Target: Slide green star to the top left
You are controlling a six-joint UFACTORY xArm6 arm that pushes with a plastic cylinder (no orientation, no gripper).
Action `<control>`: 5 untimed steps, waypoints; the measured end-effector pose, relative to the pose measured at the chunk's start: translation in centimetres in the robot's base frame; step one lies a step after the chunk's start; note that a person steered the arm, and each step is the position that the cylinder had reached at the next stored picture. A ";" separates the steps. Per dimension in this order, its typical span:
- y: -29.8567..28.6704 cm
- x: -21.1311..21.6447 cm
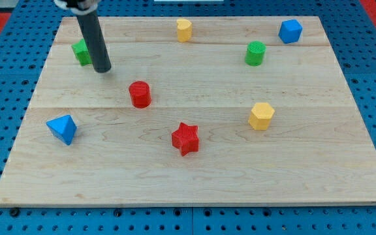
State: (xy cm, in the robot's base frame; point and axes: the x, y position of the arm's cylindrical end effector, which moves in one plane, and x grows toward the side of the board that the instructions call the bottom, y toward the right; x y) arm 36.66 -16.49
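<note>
The green star (80,51) lies near the view's top left of the wooden board, partly hidden behind my rod. My tip (102,68) rests on the board just to the right of and slightly below the star, touching or nearly touching it. A green cylinder (255,53) stands at the upper right.
A yellow block (184,29) sits at the top middle and a blue block (290,31) at the top right. A red cylinder (140,94) stands below and right of my tip. A blue pyramid-like block (62,128), a red star (185,138) and a yellow hexagonal block (261,115) lie lower down.
</note>
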 end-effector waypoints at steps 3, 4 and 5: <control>-1.8 0.7; -1.8 -1.7; -1.8 -3.2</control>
State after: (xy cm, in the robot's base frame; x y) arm 33.46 -18.33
